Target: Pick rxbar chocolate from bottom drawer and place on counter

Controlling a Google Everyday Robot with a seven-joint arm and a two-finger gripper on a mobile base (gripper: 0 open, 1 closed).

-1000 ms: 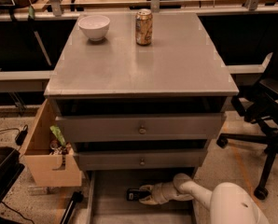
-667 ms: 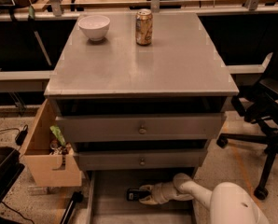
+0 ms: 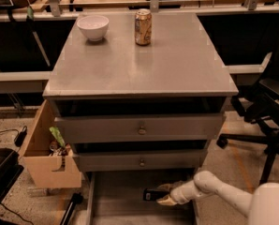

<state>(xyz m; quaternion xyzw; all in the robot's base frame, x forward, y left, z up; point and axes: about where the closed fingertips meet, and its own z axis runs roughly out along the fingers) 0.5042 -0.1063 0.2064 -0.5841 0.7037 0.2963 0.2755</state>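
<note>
The rxbar chocolate, a small black bar, is low over the grey floor of the open bottom drawer, near the drawer's middle. My gripper reaches in from the right, and its two tan fingers are closed on the bar's right end. The white arm runs off to the lower right. The counter is the grey top of the cabinet above.
A gold can and a white bowl stand at the back of the counter. Two knobbed drawers overhang the bottom drawer. A tan cardboard box stands at the left. A black office chair stands at the right.
My gripper and the arm have shifted a little to the right, and the black bar has moved right with them.
</note>
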